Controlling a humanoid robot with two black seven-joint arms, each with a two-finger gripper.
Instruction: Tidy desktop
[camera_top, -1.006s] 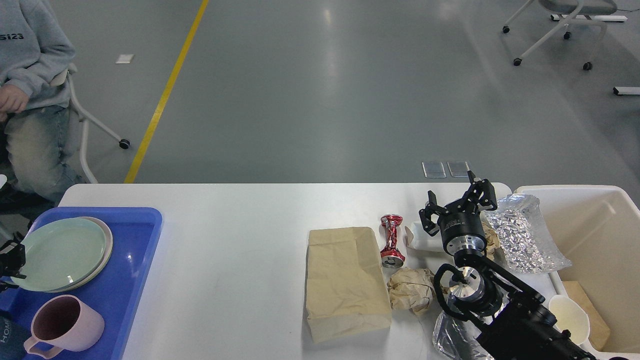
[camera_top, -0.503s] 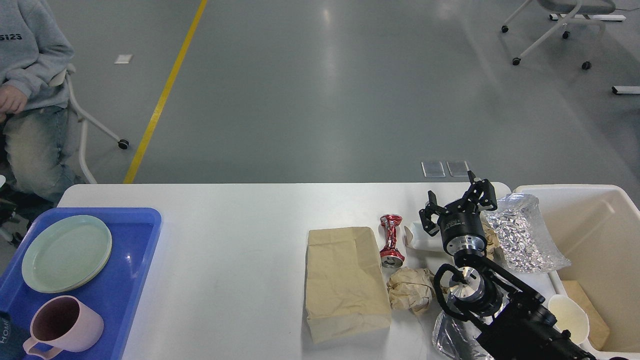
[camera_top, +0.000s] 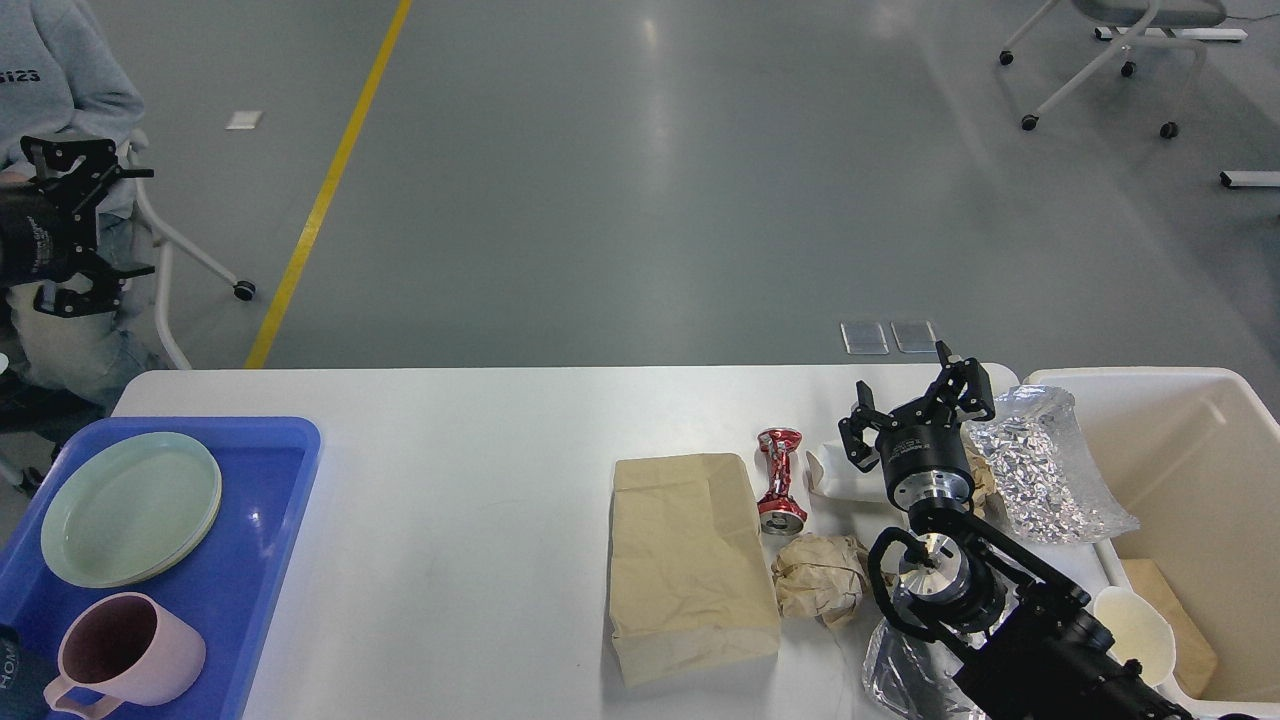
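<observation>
**Both claws wide, rubbish by the bin**

Your right claw (camera_top: 915, 405) hangs over the table (camera_top: 480, 500) with fingers spread wide, gripping nothing, above a white container (camera_top: 840, 478) and beside crinkled foil (camera_top: 1045, 470). The left claw (camera_top: 95, 225) is up at the far left, off the table, fingers also wide. A paper bag (camera_top: 690, 560), crushed red can (camera_top: 782, 480) and crumpled paper (camera_top: 820, 578) lie near the beige bin (camera_top: 1200, 440). Plates (camera_top: 130, 505) and mug (camera_top: 125, 655) sit in the blue tray (camera_top: 270, 520).

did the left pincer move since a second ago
Yes. The left pincer has risen from low beside the blue tray to well above the desktop, now up by the seated person.
</observation>
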